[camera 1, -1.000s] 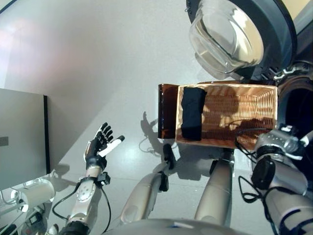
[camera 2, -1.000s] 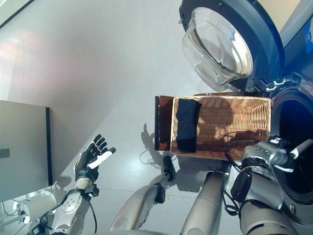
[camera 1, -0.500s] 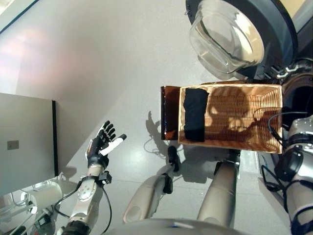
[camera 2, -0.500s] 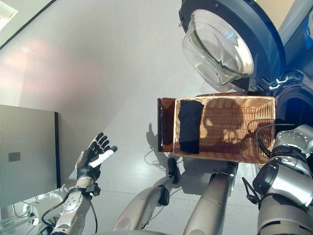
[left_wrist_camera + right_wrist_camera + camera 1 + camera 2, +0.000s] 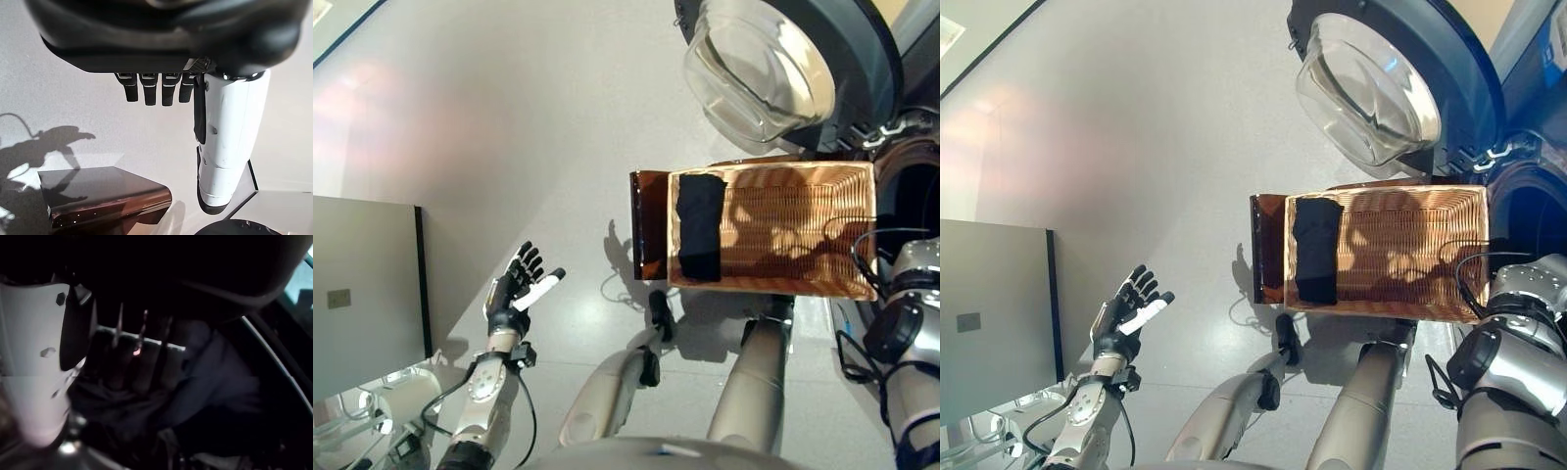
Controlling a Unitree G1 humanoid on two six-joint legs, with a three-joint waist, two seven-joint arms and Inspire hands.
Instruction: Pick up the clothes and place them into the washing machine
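A black folded garment lies at the left end of a wicker basket on a dark brown stand. Right of the basket is the washing machine's dark drum opening, with its round glass door swung open above. My right arm reaches into that opening, so the head views do not show the hand. In the right wrist view my right hand is inside the dark drum, just over dark bluish clothes. My left hand is open and empty over the floor at the lower left.
The dark brown stand juts out past the basket's left side. A grey cabinet fills the left edge, close to my left hand. Bare grey floor spreads beyond the basket.
My right arm has gone deeper into the drum, and its hand no longer shows in the head views. The camera has shifted a little. My left hand has stayed put.
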